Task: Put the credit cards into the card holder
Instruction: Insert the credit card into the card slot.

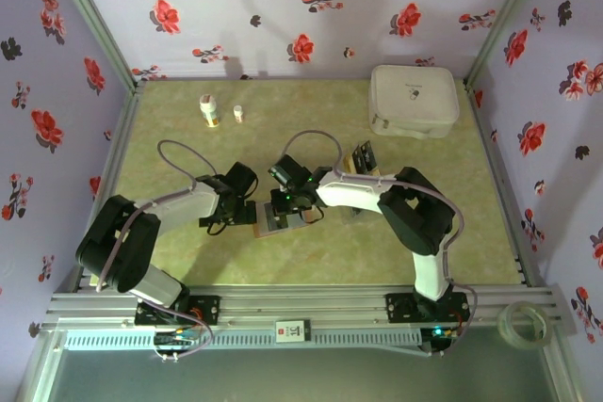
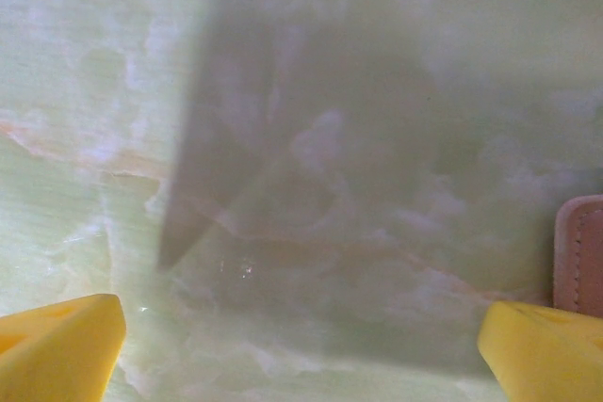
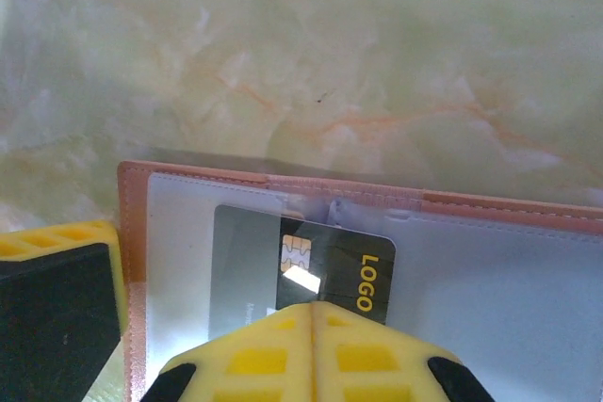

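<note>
The card holder [image 3: 490,275] lies open on the table, reddish-brown rim around a pale grey-blue inside. A black credit card [image 3: 353,265] with a gold chip and the word LOGO lies flat on it, its left half under the translucent sleeve. My right gripper [image 3: 313,310] is shut, its yellow tips pressed together over the card's near edge, not clamped on it. From above, the card holder [image 1: 273,221] sits mostly under my right gripper. My left gripper [image 2: 301,350] is open over bare table, with the card holder's edge [image 2: 579,256] just right of it. More credit cards [image 1: 361,157] stand behind the right arm.
A large white rounded case [image 1: 415,101] sits at the back right. Two small bottles [image 1: 209,110] stand at the back left. A roll of tape [image 1: 523,322] lies on the front rail. A yellow-and-black finger [image 3: 57,303] stands at the holder's left edge.
</note>
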You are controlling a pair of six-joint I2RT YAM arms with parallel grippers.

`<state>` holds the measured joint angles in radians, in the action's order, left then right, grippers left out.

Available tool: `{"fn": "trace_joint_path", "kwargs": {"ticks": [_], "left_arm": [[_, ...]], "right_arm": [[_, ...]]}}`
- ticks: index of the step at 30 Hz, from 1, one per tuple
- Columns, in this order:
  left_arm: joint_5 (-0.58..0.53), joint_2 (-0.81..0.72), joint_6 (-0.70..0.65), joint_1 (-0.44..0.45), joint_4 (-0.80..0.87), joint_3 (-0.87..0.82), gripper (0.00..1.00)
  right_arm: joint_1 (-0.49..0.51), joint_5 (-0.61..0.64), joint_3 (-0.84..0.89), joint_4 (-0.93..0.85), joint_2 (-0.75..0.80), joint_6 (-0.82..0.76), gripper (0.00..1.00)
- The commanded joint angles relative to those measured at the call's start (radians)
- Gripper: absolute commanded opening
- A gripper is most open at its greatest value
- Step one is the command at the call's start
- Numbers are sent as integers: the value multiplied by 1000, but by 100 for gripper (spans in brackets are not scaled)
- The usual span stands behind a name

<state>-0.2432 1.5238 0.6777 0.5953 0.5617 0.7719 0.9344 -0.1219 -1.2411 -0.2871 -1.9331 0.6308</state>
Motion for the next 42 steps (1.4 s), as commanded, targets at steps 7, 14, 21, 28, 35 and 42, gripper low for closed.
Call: {"fn": "trace_joint_path", "kwargs": {"ticks": [7, 14, 21, 28, 35, 42], "left_arm": [[15, 48, -9, -4, -63, -8, 100], [16, 52, -13, -5, -62, 0, 100], [18, 58, -17, -5, -60, 7, 100], [21, 68, -20, -4, -63, 13, 100], [25, 69, -22, -5, -69, 12, 100], [27, 68, -21, -3, -74, 7, 100]], "right_arm": [[-25, 60, 30, -64, 54, -26, 6], [-26, 96, 46, -75, 42, -28, 6], [-23, 72, 30, -68, 10, -26, 5], [-6, 41, -7, -69, -15, -25, 5], [9, 28, -30, -68, -30, -17, 5], [26, 15, -49, -64, -46, -8, 5]]}}
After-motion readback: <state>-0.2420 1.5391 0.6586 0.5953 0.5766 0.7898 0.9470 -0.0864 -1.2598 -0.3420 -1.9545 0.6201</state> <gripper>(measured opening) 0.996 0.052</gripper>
